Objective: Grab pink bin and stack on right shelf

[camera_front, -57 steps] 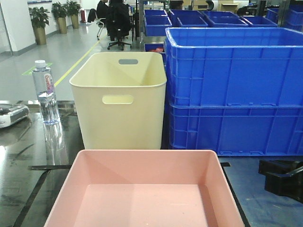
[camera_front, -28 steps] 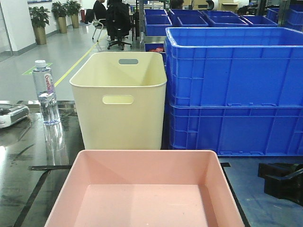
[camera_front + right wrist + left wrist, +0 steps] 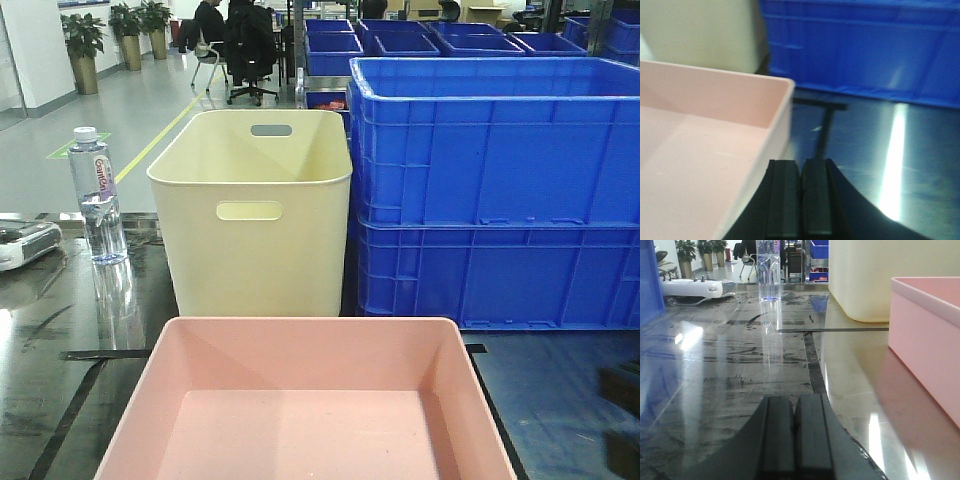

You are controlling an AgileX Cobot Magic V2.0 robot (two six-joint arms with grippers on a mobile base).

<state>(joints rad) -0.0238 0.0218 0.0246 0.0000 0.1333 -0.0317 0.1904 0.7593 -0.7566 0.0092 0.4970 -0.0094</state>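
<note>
**Empty pink bin waits near; both grippers pressed together**

Going left to right: the left gripper, fingers pressed together, sits low over the dark glossy deck, left of the pink bin. The bin rests empty at the near middle, in front of the cream bin. It looks light, stiff and smooth-walled, likely slippery; its rounded rim on the side walls seems the best hold. The right gripper, fingers likewise together, hangs out past its right rim, blue crates beyond.
</note>
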